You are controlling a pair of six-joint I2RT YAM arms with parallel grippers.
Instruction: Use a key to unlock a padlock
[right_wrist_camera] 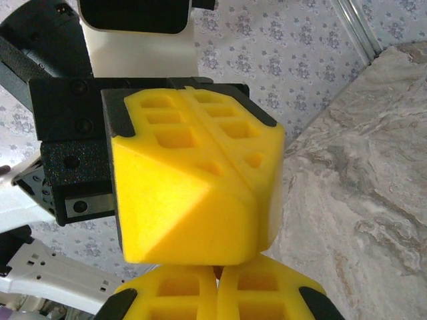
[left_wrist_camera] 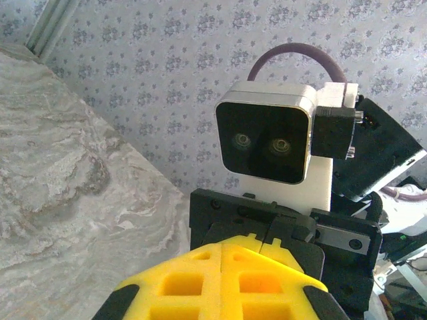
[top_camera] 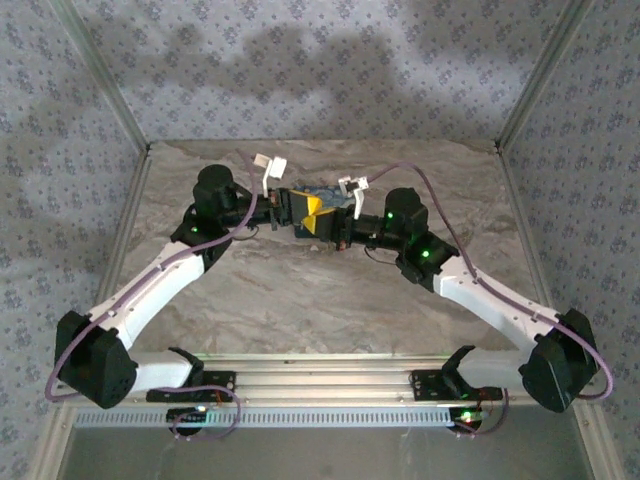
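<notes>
Yellow-tipped right tool (right_wrist_camera: 215, 288), fingers together, meets the left tool (right_wrist_camera: 250, 193), likewise together; padlock's place unclear.

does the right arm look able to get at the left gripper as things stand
Probably yes: the left gripper, shut, sits just beyond the right gripper, also shut, nearly tip to tip, with nothing showing between them.

Soft light comes from above and in front; my arms (top_camera: 160, 280) throw broad grey shadows on the back wall (top_camera: 300, 50). The overhead picture is dim and grainy. Near my wrist cameras, the bright yellow fingers (right_wrist_camera: 187, 200) blur.
</notes>
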